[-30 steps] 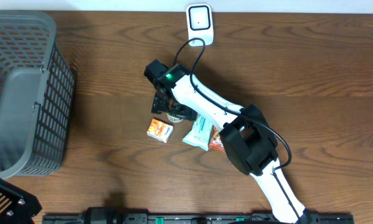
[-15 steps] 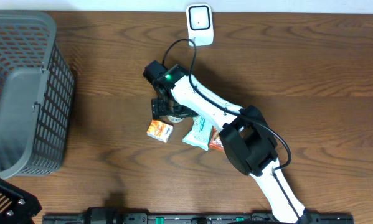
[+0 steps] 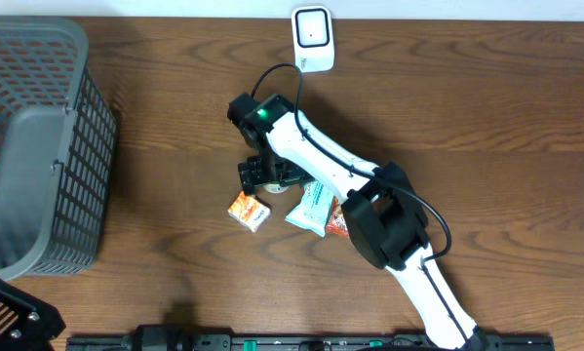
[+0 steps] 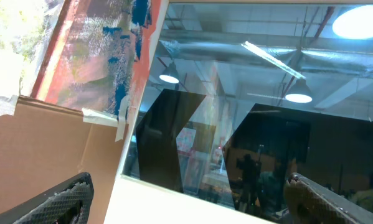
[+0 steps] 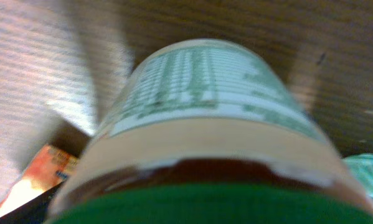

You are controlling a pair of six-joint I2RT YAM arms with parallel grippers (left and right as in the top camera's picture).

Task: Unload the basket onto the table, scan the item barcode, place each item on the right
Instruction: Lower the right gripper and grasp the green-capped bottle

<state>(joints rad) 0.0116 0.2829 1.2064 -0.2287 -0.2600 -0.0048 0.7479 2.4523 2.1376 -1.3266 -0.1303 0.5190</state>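
Packet [image 3: 248, 210] nudged down-left; right pincer [image 3: 269, 175] spread wide over jar [image 5: 205, 112]; left pincer [image 4: 189, 180] spread wide too.

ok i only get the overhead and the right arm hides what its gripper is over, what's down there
observer: a bottle with a green cap, filling the right wrist view
operator: barcode showing
observer: none i can make out; its white label is blurred, just rows of green print
operator: left gripper
observer: the left gripper is open, its camera aimed up at ceiling lights
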